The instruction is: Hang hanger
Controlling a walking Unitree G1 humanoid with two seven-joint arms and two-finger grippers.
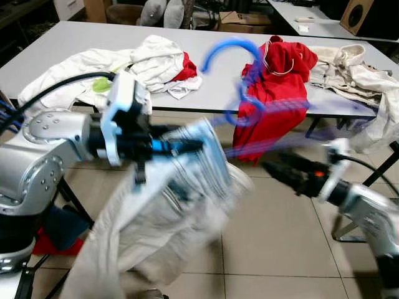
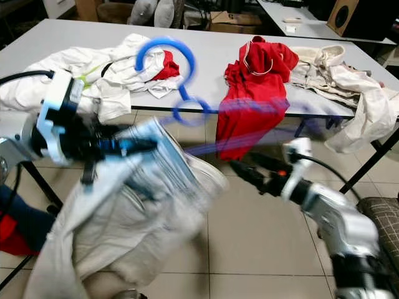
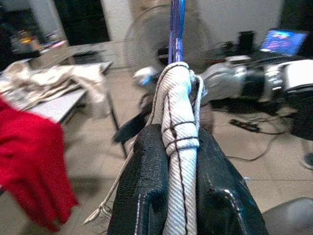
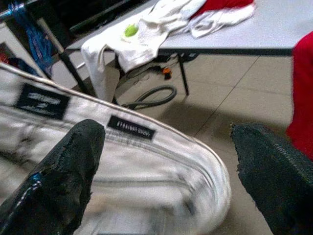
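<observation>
Blue hanger (image 1: 240,81) blurs before the grey table (image 1: 75,37). Left gripper (image 3: 168,196) clamps the hanger's striped white garment (image 1: 187,187); right gripper (image 4: 166,166) gapes wide beside it.

My left gripper (image 3: 178,161) at 9 o'clock, arm raised level, fingers (image 3: 142,191) clamped tight on cloth. My right gripper (image 4: 171,166) at 4 o'clock, pointing inward toward 10, fingers (image 4: 63,176) spread wide apart.

Black label (image 4: 131,128) on the white garment (image 4: 161,181) reads "STRAIGHT".
</observation>
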